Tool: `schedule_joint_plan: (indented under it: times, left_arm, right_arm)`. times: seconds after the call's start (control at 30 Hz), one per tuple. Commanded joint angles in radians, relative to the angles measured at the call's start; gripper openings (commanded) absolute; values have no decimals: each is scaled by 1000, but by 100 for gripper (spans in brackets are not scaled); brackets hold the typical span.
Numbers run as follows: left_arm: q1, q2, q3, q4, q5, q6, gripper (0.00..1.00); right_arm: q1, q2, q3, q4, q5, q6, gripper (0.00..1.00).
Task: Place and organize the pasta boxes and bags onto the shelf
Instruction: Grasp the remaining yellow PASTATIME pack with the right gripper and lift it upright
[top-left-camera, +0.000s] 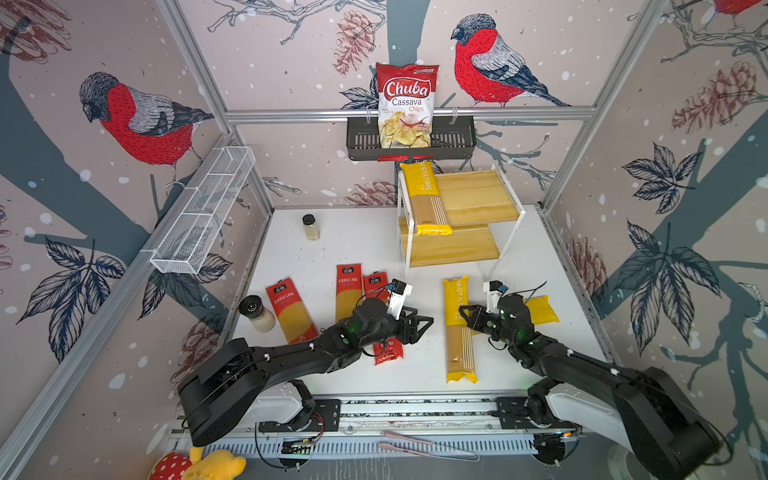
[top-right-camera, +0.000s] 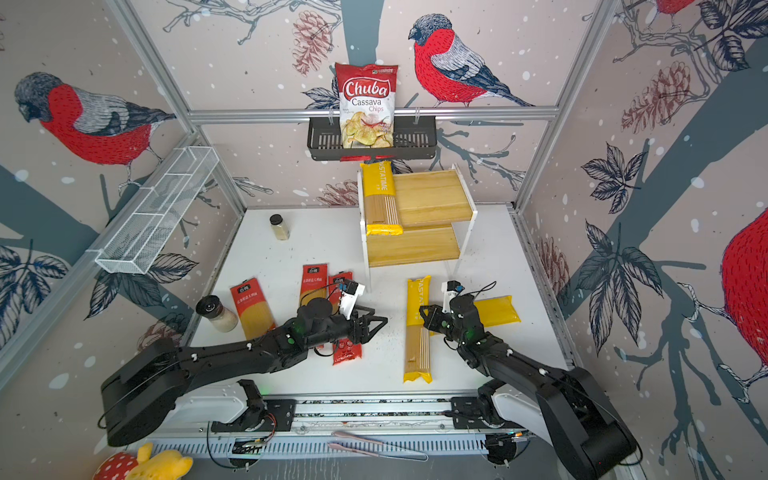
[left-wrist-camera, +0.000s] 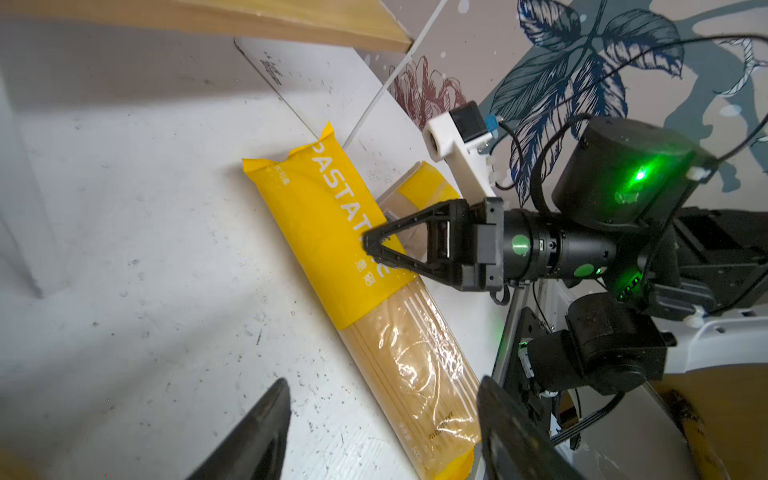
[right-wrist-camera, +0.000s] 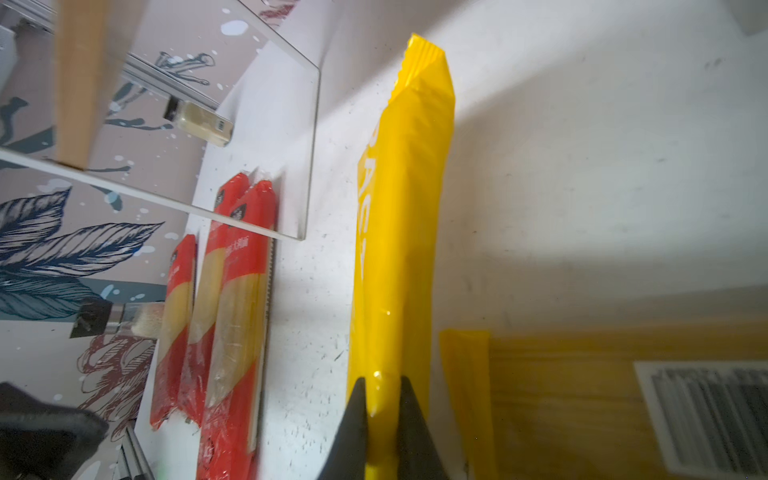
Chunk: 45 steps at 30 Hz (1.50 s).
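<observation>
R gripper (right-wrist-camera: 382, 380): jaws clamped on printed yellow end of PASTATIME pack (top-left-camera: 459, 345), which lies nr table (top-left-camera: 361, 241) front edge, right of centre, in front of shelf (top-left-camera: 478, 195). L gripper (left-wrist-camera: 382, 382): jaws apart, empty. 2nd yellow pack (top-left-camera: 424, 195) on shelf's top board, left edge. Three red packs (top-left-camera: 347, 291) front-left.

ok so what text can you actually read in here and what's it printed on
"Chuba Cassava Chips": chips bag in the black basket.
"PASTATIME": yellow pack on the shelf.
"PASTAT", rest covered: yellow pack on the table.
Red packs: Chinese label text, too small to read.
Barcode label in the right wrist view: blurred.
</observation>
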Motion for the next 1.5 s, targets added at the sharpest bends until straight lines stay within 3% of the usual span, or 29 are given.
schedule_joint_plan:
  times: [0.0, 0.2, 0.47, 0.6, 1.0, 1.3, 1.47]
  left_arm:
    - [6, -29, 1, 84, 29, -1, 70]
    - [19, -100, -21, 105, 40, 29, 69]
    - [46, -191, -98, 211, 57, 72, 68]
    - [46, -226, -147, 310, 59, 90, 68]
    - [46, -207, -112, 346, 164, 124, 69]
    - [46, -86, -57, 471, 340, 63, 67]
    - [46, -35, -31, 519, 383, 38, 64]
  right_arm:
    - [13, -97, -19, 64, -20, -53, 5]
    - [41, -349, -65, 7, -49, -175, 1]
    - [76, -582, -122, 61, -37, -169, 0]
    - [95, -584, -98, 124, -73, -168, 0]
    - [181, -503, 76, 231, -175, -258, 0]
    - [231, -387, 175, 400, -210, -246, 0]
    - [248, -308, 219, 489, -229, -231, 0]
